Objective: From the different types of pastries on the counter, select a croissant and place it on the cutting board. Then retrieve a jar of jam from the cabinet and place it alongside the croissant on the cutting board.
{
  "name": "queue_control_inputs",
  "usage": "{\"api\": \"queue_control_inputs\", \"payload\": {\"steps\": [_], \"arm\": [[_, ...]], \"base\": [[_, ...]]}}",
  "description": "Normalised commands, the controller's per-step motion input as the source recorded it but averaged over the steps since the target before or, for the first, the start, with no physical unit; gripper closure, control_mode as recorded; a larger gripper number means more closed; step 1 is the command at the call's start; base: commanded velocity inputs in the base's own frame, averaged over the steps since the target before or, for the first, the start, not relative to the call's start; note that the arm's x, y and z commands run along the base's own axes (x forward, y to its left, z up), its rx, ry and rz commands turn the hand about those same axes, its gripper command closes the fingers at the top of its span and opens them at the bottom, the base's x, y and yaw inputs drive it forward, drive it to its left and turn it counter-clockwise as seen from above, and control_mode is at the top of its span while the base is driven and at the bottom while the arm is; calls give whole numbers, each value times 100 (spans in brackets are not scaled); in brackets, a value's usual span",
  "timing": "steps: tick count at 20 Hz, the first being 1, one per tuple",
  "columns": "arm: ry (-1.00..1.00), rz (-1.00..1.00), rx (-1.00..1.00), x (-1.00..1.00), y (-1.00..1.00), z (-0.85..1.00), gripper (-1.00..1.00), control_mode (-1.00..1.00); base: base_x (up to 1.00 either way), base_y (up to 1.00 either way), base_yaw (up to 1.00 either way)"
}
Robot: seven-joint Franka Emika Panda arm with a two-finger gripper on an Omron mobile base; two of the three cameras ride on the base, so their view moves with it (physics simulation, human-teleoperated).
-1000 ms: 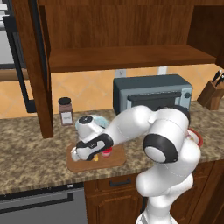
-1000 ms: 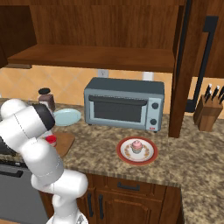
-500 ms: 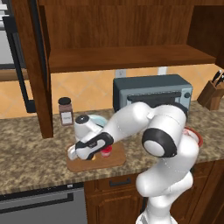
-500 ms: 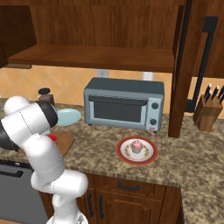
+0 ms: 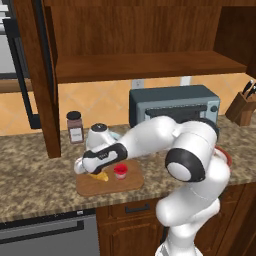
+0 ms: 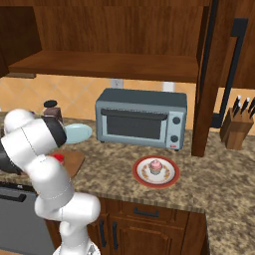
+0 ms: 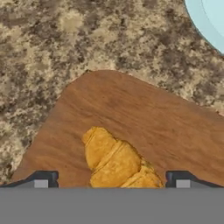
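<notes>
Claw (image 7: 111, 181) is held low over the cutting board (image 5: 131, 181), fingertips wide apart either side of the croissant (image 7: 117, 161), nothing gripped. Croissant is seen lying on the board; jar of jam (image 5: 120, 171) is set just beside it. Both placements are judged done. Farther off on the counter (image 6: 209, 185), the cupcake (image 6: 155, 166) is left on its plate.
</notes>
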Motion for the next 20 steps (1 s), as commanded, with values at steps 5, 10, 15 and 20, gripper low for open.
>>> {"api": "queue_control_inputs", "payload": {"steps": [5,10,15,20], "arm": [[-24,0,11,7,0,100,-100,-100],[-19,0,7,-91,-22,92,-100,-100],[-8,0,12,-100,-28,56,-100,-100],[-24,2,6,-100,-7,41,-100,-100]], "base": [[0,0,0],[0,0,0],[0,0,0],[0,0,0]]}}
